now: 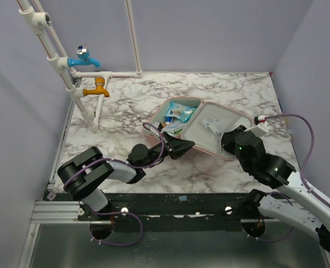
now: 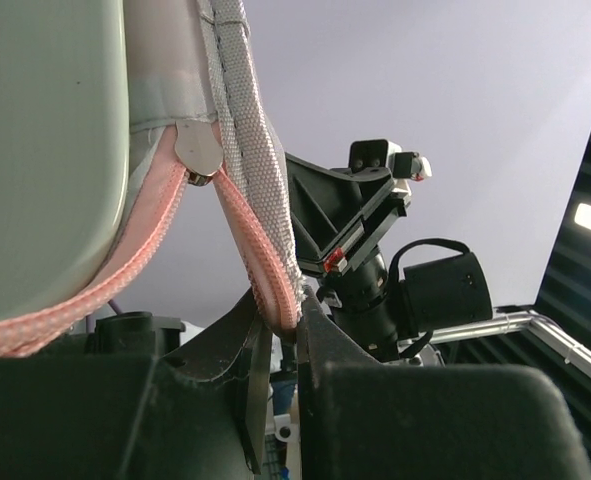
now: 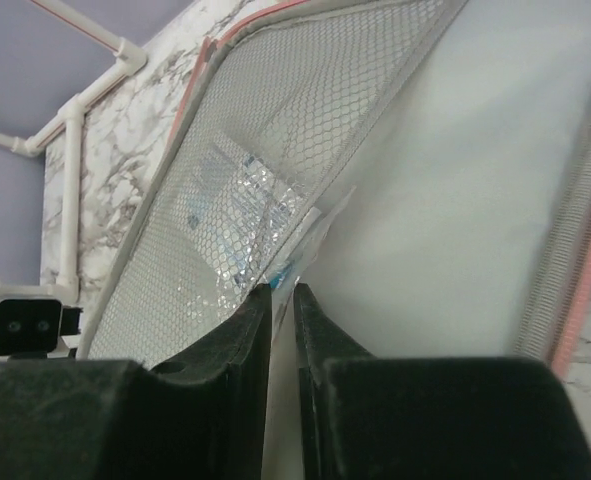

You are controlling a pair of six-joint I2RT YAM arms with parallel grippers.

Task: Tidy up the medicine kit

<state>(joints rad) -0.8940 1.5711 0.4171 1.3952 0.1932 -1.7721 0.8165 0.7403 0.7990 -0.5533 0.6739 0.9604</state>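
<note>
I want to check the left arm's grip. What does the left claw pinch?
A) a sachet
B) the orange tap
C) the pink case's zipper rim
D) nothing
C: the left claw is shut on the zipper rim of the medicine kit.

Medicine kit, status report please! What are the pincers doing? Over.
Left pincer shut on the medicine kit, pink zipper edge. Right pincer nearly closed at a sachet by the mesh pocket, grip unclear. Kit lies open, over.
</note>
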